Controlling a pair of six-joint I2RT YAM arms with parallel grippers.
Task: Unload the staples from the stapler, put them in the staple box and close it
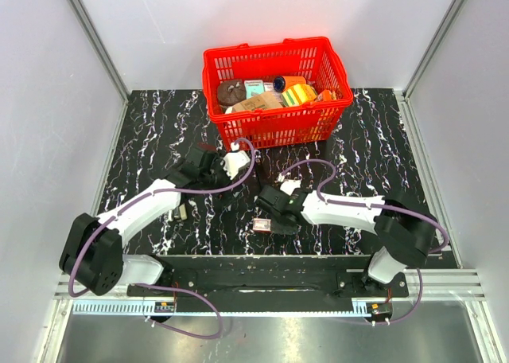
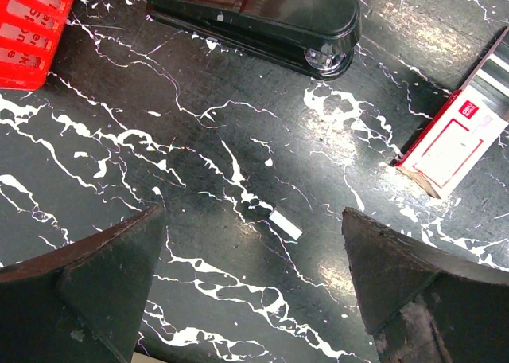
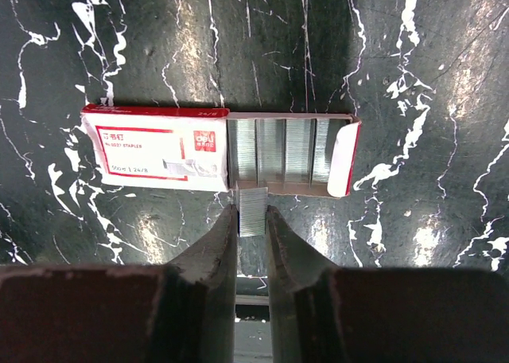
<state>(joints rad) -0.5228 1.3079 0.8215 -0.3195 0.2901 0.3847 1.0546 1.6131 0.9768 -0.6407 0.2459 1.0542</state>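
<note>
Enclosed on three sides by pale grey wall panels (image 1: 48, 76), met at the back corners by slanting aluminium posts (image 1: 95, 40). Floored with a glossy black tabletop (image 1: 151, 140) veined in white, catching soft glare. Edged in front by an aluminium rail (image 1: 457, 283)

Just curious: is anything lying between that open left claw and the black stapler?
Only a small pale strip lies flat on the table between the left gripper and the stapler; nothing else visible.

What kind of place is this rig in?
Likely a robot lab test cell: plain white panel walls on aluminium framing, a black white-veined marble-pattern tabletop, and a red plastic mesh basket of assorted props.
</note>
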